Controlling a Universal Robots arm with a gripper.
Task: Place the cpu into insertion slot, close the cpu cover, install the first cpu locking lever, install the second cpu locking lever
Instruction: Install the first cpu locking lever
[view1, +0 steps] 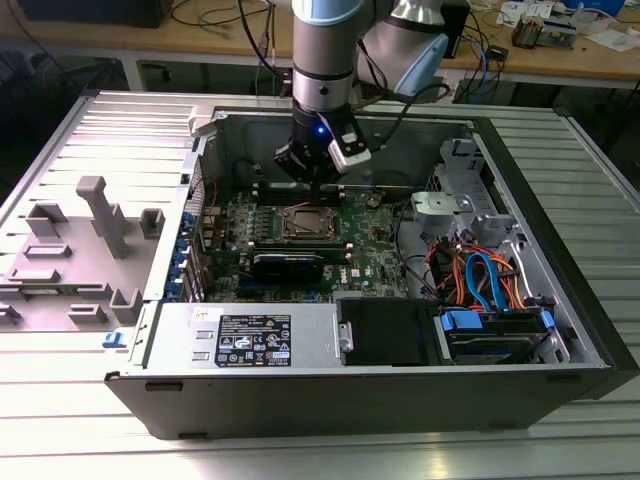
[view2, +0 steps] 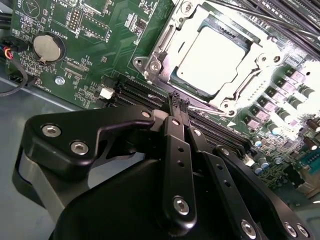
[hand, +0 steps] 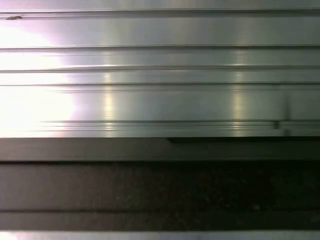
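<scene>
On the exterior view's left, a grey fixture plate (view1: 75, 255) with upright blocks lies on the ribbed metal bench (view1: 60, 400), touching the open computer case (view1: 330, 395). The case lies on its side across the middle of the bench, its long front wall towards the near edge. Just inside that wall runs a silver power supply (view1: 245, 337) with a label.

Farther in, the green motherboard (view1: 365, 255) covers the case floor. Near its middle sits the insertion slot (view1: 303, 222), and in the second wrist view the cpu (view2: 212, 52) lies flat inside it, its pale metal top glaring under the light. The cpu cover (view2: 172, 37) lies down around the chip, its frame bordering the silvery top on all sides. Whether the locking levers are latched cannot be told.

The gripper (view1: 313, 180) hangs from the arm just above the far side of the slot. In the second wrist view the gripper (view2: 179, 100) has its jaws clenched together, the black fingertips (view2: 175, 102) meeting with nothing between them, poised over the long black memory slots (view2: 135, 95) beside the socket. A round coin battery (view2: 48, 47) sits on the board well apart from the socket.

On the exterior view's right, orange and blue cables (view1: 480, 275) and a blue drive caddy (view1: 465, 325) fill the case's end near the bench's right edge.
</scene>
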